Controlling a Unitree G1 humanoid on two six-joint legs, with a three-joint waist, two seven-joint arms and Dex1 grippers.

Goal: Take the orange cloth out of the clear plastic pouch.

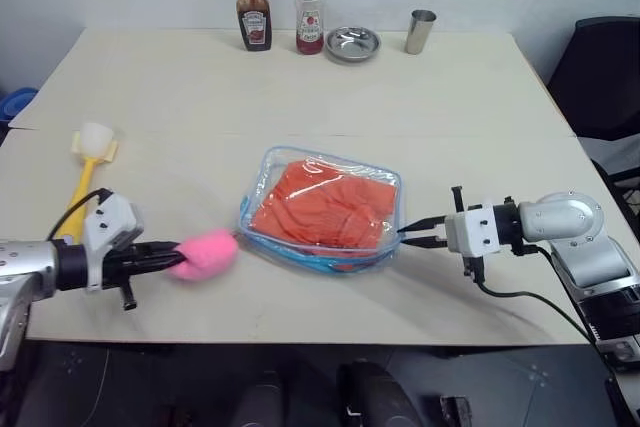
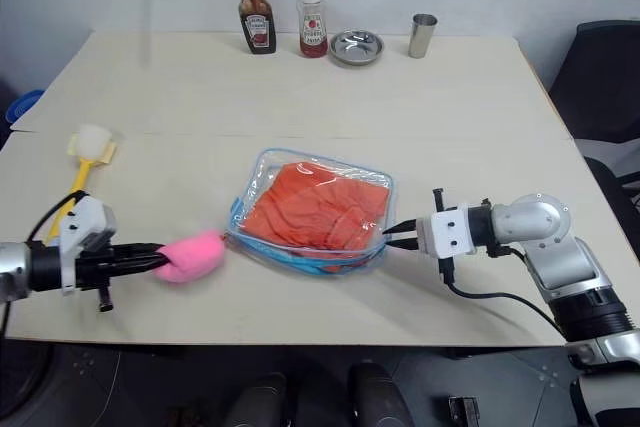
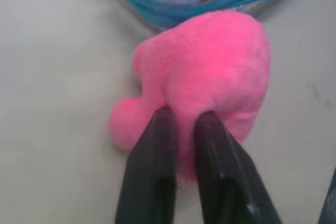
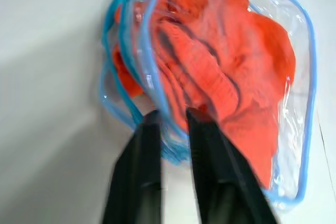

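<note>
Between the two grippers, the clear plastic pouch is laid flat on the table, and the orange cloth is seen inside it. At the pouch's near right corner, the right gripper is placed with its fingers slightly parted around the blue edging. On the other side, a pink plush is pinched by the left gripper, whose fingers are narrowly open; the plush is touching the pouch's left edge. Beyond the left gripper, a yellow brush is lying. Far behind the pouch, two sauce bottles, a metal bowl and a metal cup are standing.
</note>
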